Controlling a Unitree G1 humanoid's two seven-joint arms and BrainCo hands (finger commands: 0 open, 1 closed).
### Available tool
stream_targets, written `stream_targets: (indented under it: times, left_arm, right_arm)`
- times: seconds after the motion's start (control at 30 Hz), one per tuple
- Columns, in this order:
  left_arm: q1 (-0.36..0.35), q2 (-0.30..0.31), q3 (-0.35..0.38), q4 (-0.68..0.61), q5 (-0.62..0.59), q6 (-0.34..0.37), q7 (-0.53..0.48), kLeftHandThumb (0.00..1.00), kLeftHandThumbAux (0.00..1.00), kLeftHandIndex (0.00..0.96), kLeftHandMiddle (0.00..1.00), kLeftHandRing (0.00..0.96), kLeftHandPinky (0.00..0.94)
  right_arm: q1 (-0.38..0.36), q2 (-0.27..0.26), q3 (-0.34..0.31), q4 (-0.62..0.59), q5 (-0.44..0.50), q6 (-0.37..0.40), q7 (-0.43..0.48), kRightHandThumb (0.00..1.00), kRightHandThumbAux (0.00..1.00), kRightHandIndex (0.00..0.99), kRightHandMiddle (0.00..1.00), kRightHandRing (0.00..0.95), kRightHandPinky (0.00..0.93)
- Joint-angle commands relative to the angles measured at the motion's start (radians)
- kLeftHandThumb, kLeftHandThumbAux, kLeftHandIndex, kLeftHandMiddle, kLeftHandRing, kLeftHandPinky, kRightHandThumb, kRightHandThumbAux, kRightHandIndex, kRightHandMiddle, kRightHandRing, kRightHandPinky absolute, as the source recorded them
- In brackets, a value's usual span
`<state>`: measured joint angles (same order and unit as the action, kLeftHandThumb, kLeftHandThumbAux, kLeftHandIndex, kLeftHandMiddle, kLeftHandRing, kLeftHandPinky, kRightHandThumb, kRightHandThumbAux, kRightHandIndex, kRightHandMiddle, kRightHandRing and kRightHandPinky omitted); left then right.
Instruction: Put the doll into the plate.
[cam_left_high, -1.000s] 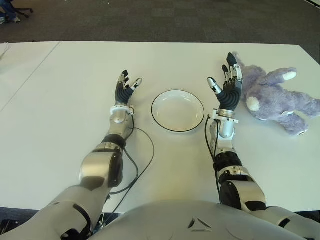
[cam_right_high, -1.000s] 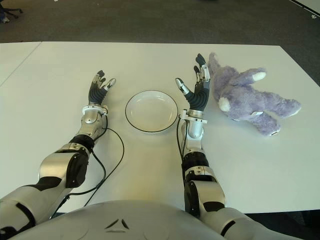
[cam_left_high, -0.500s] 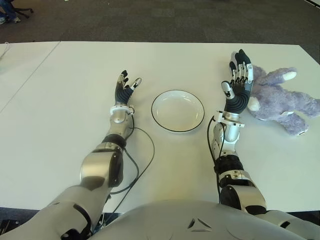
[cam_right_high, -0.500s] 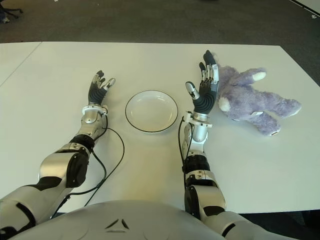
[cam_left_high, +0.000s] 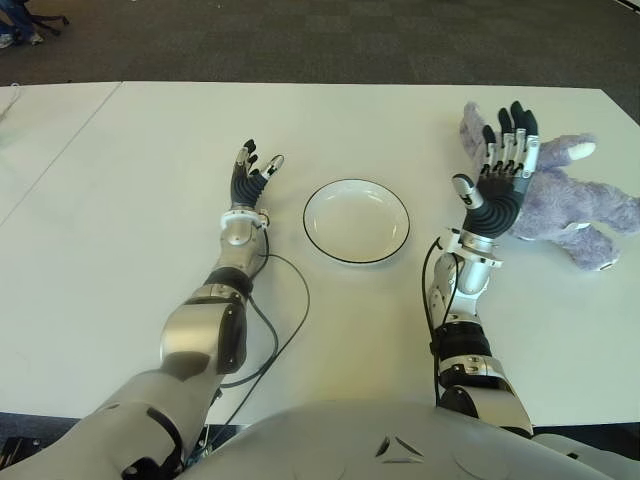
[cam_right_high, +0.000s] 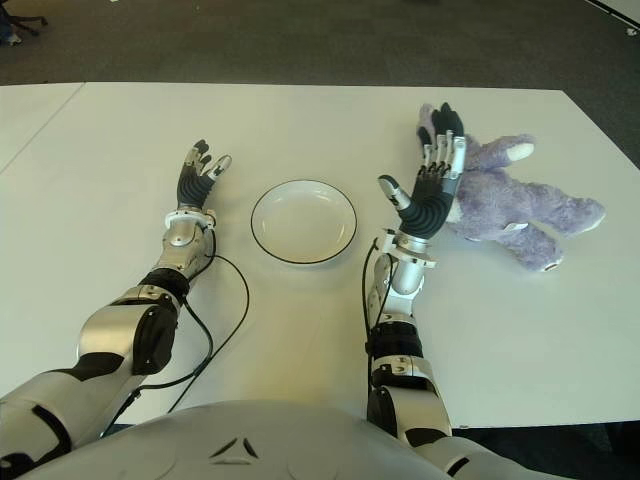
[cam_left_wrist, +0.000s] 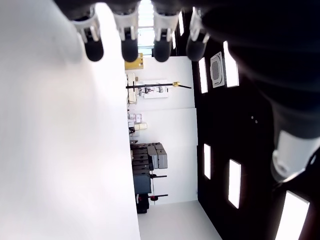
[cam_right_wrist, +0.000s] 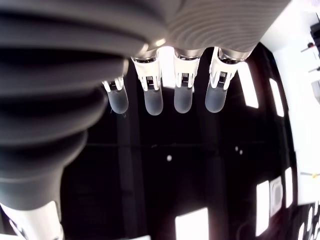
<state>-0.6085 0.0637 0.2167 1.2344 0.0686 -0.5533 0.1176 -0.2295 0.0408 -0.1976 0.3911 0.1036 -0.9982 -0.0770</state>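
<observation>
The right robot hand (cam_left_high: 497, 172), fingers spread and holding nothing, is being swung further to the right than a second ago, now reaching over the doll (cam_left_high: 575, 200), so a grasp is likely being prepared. The fluffy lilac doll is being left lying on the table (cam_left_high: 120, 230), right of the empty plate (cam_left_high: 356, 221), while the left robot hand (cam_left_high: 250, 175) is being held open left of the plate.

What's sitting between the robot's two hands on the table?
The empty white plate lies between the left hand and the right hand, as both eye views show.

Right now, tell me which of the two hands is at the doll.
The right hand, fingers spread open, shows over the purple doll's head, right of the plate. The left hand shows left of the plate, away from the doll.
</observation>
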Motion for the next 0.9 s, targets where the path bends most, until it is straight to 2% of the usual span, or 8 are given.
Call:
stream_targets:
  times: [0.03, 0.2, 0.23, 0.27, 0.4, 0.6, 0.7, 0.9]
  left_arm:
    - [0.197, -0.048, -0.002, 0.129, 0.004, 0.150, -0.020, 0.000, 0.548, 0.013, 0.000, 0.000, 0.007]
    - [0.192, -0.050, -0.002, 0.128, 0.005, 0.161, -0.002, 0.000, 0.561, 0.016, 0.003, 0.000, 0.007]
    - [0.192, -0.051, -0.004, 0.128, 0.006, 0.161, 0.001, 0.000, 0.563, 0.017, 0.004, 0.000, 0.008]
    - [0.191, -0.052, -0.004, 0.128, 0.007, 0.161, 0.002, 0.000, 0.568, 0.018, 0.006, 0.000, 0.007]
    - [0.187, -0.054, 0.000, 0.129, 0.002, 0.178, 0.003, 0.000, 0.585, 0.014, 0.008, 0.000, 0.003]
    - [0.183, -0.058, 0.010, 0.129, -0.009, 0.184, -0.011, 0.000, 0.587, 0.012, 0.011, 0.004, 0.004]
    - [0.183, -0.062, 0.016, 0.129, -0.016, 0.181, -0.019, 0.000, 0.586, 0.012, 0.012, 0.003, 0.000]
    - [0.181, -0.067, 0.032, 0.128, -0.034, 0.186, -0.031, 0.000, 0.578, 0.018, 0.017, 0.008, 0.013]
  right_arm:
    - [0.027, -0.013, -0.040, -0.057, -0.045, 0.084, -0.052, 0.032, 0.707, 0.094, 0.101, 0.071, 0.037]
    - [0.022, -0.017, -0.040, -0.054, -0.050, 0.097, -0.063, 0.032, 0.707, 0.094, 0.101, 0.071, 0.037]
    - [-0.006, -0.033, -0.054, -0.032, -0.067, 0.075, -0.074, 0.032, 0.707, 0.094, 0.101, 0.071, 0.037]
    - [-0.027, -0.046, -0.066, -0.014, -0.079, 0.059, -0.082, 0.047, 0.652, 0.123, 0.110, 0.061, 0.011]
    - [-0.074, -0.083, -0.098, 0.022, -0.132, 0.038, -0.118, 0.052, 0.602, 0.152, 0.115, 0.048, 0.000]
    - [-0.063, -0.146, -0.108, 0.003, -0.165, 0.134, -0.123, 0.065, 0.599, 0.152, 0.112, 0.046, 0.000]
    - [-0.062, -0.172, -0.108, 0.017, -0.158, 0.147, -0.113, 0.077, 0.605, 0.149, 0.111, 0.049, 0.007]
    - [-0.063, -0.185, -0.101, 0.024, -0.152, 0.151, -0.119, 0.078, 0.605, 0.149, 0.111, 0.049, 0.008]
